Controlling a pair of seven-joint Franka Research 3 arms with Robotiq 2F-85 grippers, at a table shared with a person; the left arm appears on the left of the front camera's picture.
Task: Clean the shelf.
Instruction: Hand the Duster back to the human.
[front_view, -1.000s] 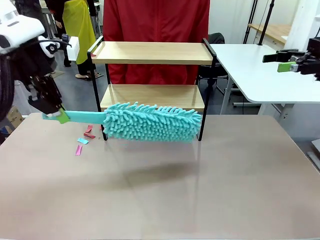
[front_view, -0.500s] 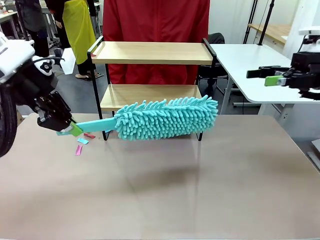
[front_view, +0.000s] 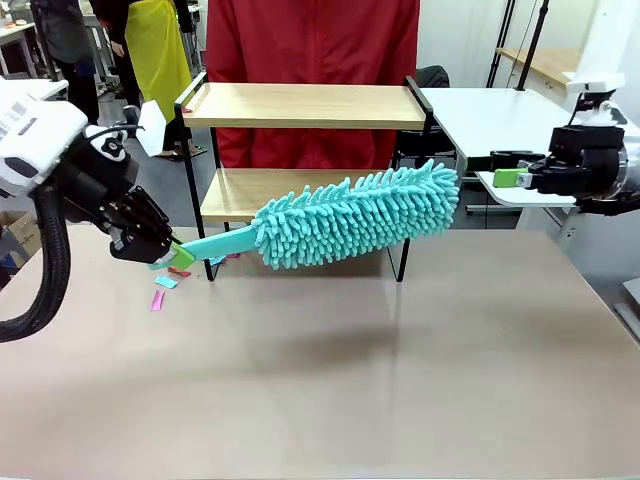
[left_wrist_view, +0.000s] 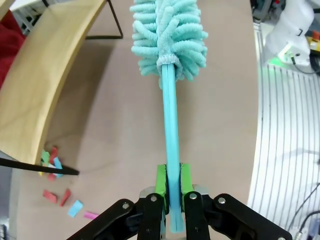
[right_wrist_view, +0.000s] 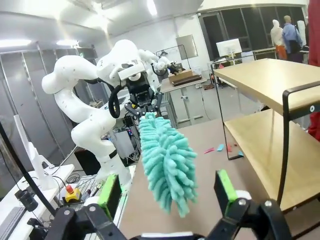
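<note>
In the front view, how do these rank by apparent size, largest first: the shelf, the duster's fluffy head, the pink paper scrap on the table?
1. The shelf.
2. The duster's fluffy head.
3. The pink paper scrap, clearly smallest.

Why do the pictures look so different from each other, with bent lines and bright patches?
Left wrist view: its wide lens bows the shelf board into a curve. Right wrist view: the ceiling lights glare white, and the shelf's edges fan outward. Front view: lines stay straight, and the duster casts a soft shadow on the table.
</note>
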